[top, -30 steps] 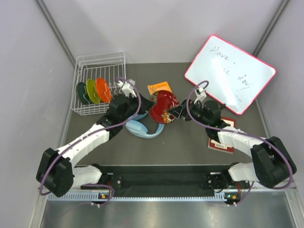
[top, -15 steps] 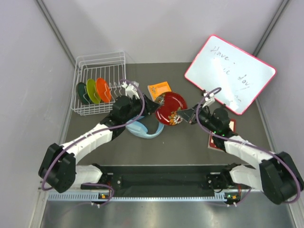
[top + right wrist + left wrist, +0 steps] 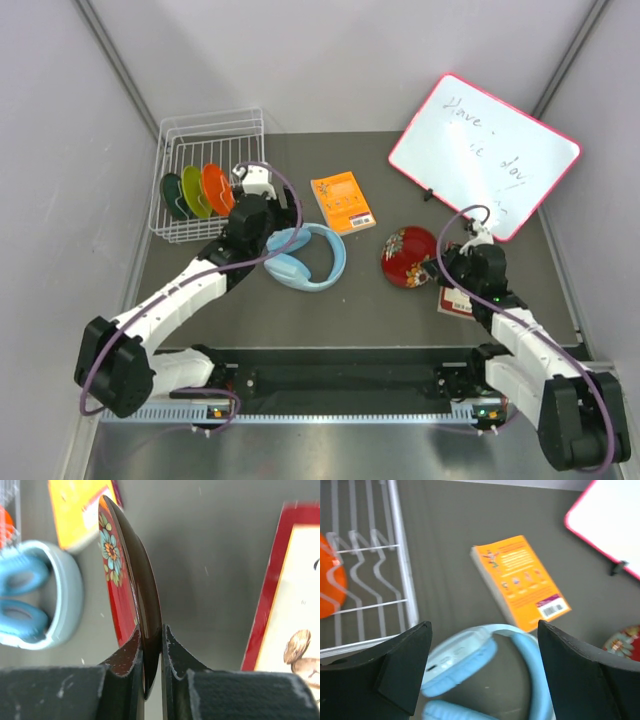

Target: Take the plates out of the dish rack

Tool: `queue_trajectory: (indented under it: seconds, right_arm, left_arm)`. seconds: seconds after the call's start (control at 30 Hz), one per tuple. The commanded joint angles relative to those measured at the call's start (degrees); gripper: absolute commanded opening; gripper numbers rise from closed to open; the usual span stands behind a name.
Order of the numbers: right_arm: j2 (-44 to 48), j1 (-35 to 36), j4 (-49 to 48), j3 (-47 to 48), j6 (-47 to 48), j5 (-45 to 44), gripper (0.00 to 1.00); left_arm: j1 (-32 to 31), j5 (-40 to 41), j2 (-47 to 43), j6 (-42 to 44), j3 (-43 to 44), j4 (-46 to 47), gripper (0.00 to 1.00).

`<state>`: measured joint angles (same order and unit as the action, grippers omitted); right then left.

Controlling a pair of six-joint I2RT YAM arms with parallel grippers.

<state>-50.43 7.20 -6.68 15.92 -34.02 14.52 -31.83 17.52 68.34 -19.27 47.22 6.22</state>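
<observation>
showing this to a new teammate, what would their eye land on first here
Probably the dark red patterned plate, pinched by its edge in the right claw at the right, near the pink-framed whiteboard. Next comes the bright row at far left: an orange plate, a yellow-green plate and a teal plate standing in the white dish rack. Light blue headphones and an orange book lie mid-table.

Three plates racked, one out

The white wire dish rack sits at the far left with three plates standing on edge in a row among its tines: the teal-blue plate, the yellow-green plate and the orange plate. The dark red patterned plate is well to the right of the rack, tilted face up, its rim pinched in the right gripper.
</observation>
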Motion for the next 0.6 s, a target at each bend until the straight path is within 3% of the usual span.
queue_trajectory:
  seconds: [0.0, 0.17, 0.33, 0.47, 0.53, 0.57]
  right_arm:
    - [-3.25, -0.17, -5.01, 0.16, 1.59, 5.06, 0.0]
    - [-9.49, -0.26, -10.36, -0.02, 0.71, 9.64, 0.0]
    - [-19.43, -0.26, -10.73, 2.53, 1.94, 14.74, 0.0]
    - [-23.04, -0.26, -9.85, 3.59, 1.76, 14.22, 0.17]
    - [-22.61, -0.26, -10.02, 3.41, 1.94, 13.25, 0.3]
    - [-21.73, -0.17, -10.54, 2.46, 1.51, 12.73, 0.44]
  left_arm:
    - [3.53, 6.47, -0.13, 4.5, 3.66, -2.96, 0.91]
    - [13.87, 0.51, 0.83, 0.55, 3.85, -4.02, 0.91]
    - [19.96, -2.93, 1.62, -0.68, 3.31, -3.49, 0.91]
    - [21.81, -4.77, 3.12, -1.3, 4.28, -3.41, 0.91]
    - [21.9, -5.04, 3.82, -1.65, 4.02, -2.97, 0.91]
    - [22.08, -5.3, 3.91, -1.74, 3.76, -2.18, 0.91]
